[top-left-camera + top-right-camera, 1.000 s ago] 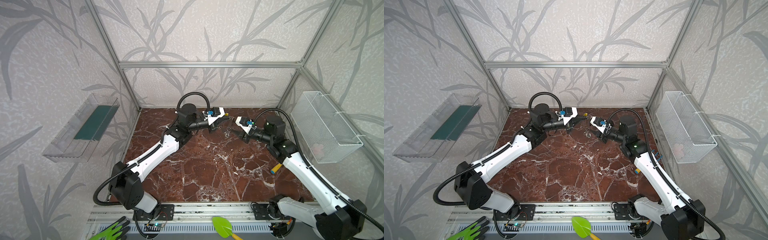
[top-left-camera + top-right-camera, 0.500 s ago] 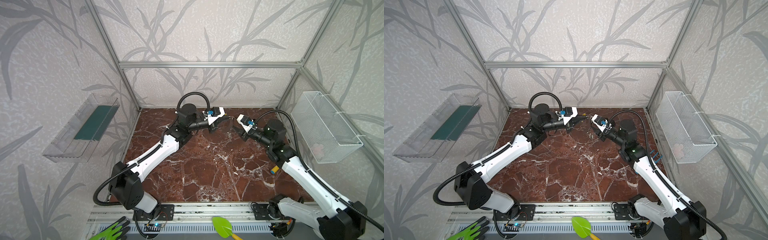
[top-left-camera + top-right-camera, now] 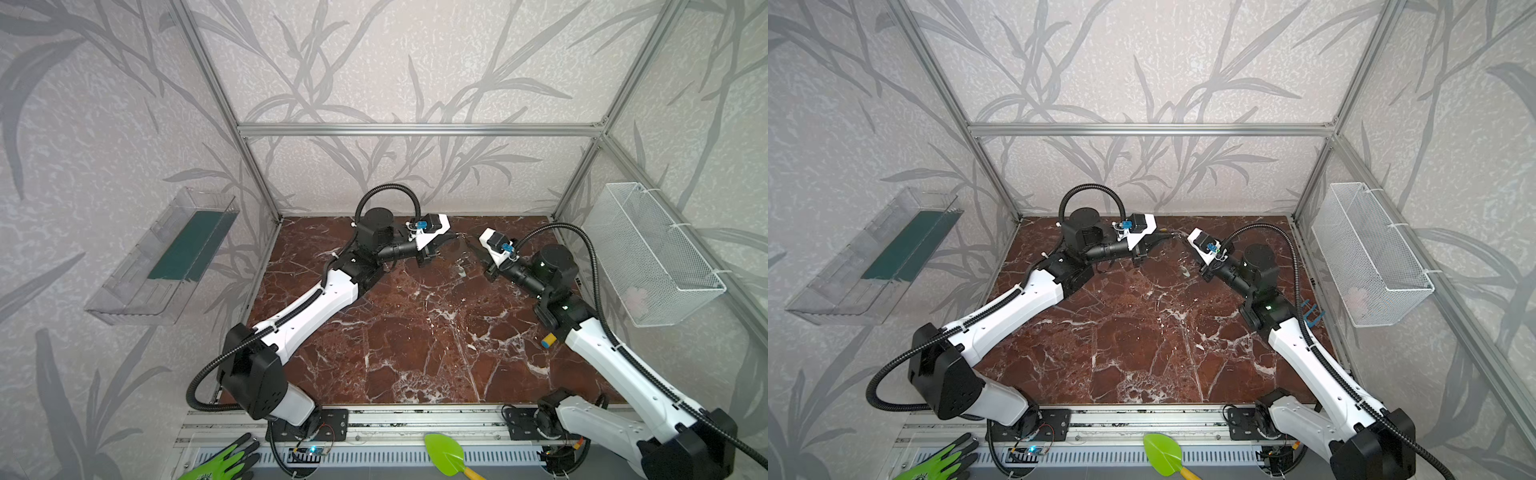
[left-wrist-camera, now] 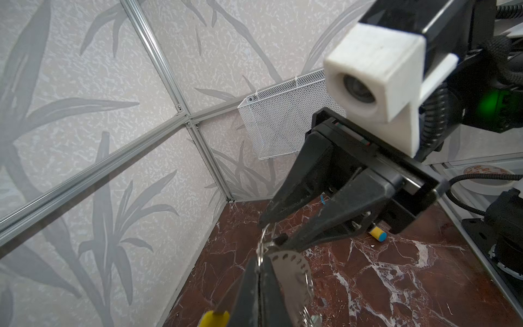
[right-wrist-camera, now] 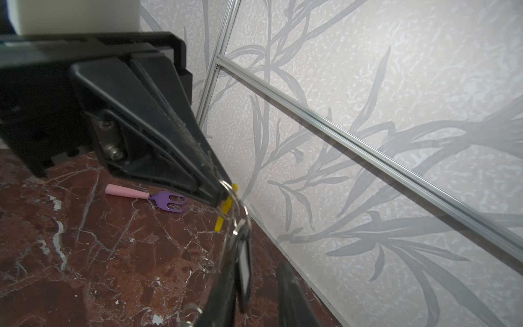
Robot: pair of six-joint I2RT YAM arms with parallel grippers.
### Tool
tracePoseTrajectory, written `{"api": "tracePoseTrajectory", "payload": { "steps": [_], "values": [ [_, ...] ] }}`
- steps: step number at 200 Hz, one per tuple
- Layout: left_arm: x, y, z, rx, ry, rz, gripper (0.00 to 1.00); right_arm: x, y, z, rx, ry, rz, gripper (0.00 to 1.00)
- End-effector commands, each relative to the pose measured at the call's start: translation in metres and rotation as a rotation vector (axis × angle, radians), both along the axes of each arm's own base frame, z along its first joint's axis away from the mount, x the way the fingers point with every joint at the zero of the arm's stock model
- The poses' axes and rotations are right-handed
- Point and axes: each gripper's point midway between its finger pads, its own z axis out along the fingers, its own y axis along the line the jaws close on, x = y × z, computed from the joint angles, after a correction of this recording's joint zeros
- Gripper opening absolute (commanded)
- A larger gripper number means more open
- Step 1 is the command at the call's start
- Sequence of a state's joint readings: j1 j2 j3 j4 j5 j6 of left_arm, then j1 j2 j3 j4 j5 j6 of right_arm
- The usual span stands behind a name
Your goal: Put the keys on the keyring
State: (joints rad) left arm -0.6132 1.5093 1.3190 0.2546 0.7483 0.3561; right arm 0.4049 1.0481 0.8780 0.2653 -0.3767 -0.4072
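Left gripper (image 4: 259,267) clenched on keyring (image 4: 291,263); right gripper (image 4: 273,230) parted beside keys (image 5: 244,269), tag discernible in both wrist views.

Bright metal, matt plastic
Shiny perforated metal keyring (image 4: 291,264) in the matt black plastic left gripper (image 4: 259,267); glossy veined stone-look tabletop (image 4: 396,283) beneath it.

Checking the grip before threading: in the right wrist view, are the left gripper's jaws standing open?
No, the left gripper has its jaws pressed together at the tips, clamped on the keyring by its bare metal.
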Motion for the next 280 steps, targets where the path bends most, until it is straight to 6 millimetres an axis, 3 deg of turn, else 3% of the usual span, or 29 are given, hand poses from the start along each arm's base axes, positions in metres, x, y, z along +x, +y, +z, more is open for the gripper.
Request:
{"api": "tracePoseTrajectory", "payload": {
  "steps": [1, 19, 107, 214, 280],
  "values": [
    [-0.007, 0.005, 0.021, -0.043, -0.037, 0.001, 0.0, -0.01, 0.005, 0.01, 0.02, -0.035, 0.046, 0.13],
    [-0.007, 0.005, 0.023, -0.053, -0.034, 0.001, 0.0, -0.01, 0.005, 0.006, -0.005, -0.034, 0.044, 0.0],
    [-0.007, 0.01, 0.047, -0.2, -0.004, -0.018, 0.0, -0.008, 0.014, -0.008, -0.149, -0.08, 0.032, 0.0],
    [0.0, 0.005, 0.044, -0.234, -0.005, -0.025, 0.0, -0.006, 0.019, -0.011, -0.202, -0.115, 0.045, 0.0],
    [0.003, 0.007, 0.031, -0.159, -0.01, 0.001, 0.0, 0.018, -0.014, 0.002, -0.25, -0.155, -0.2, 0.0]
  ]
}}
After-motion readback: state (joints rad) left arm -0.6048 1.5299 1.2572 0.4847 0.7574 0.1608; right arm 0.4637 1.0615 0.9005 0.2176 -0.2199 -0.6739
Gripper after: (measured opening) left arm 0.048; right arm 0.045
